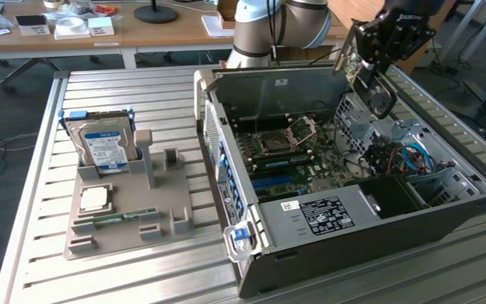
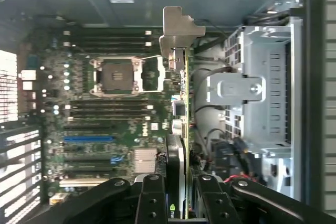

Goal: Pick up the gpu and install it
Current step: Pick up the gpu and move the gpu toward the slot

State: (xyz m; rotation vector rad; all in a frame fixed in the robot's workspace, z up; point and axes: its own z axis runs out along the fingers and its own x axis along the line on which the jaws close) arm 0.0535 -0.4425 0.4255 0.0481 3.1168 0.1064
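I hold the gpu (image 2: 177,153) clamped in the claw (image 2: 181,187), edge-on over the open case (image 1: 353,228), probably to meet the motherboard (image 2: 105,103) slots.

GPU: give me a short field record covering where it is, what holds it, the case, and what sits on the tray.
gpu: held above the open case, not in a slot
jaws: shut on gpu
case: side open, motherboard exposed
tray: on the exterior view's left, beside the case
on tray: hard drive upright, CPU, RAM stick
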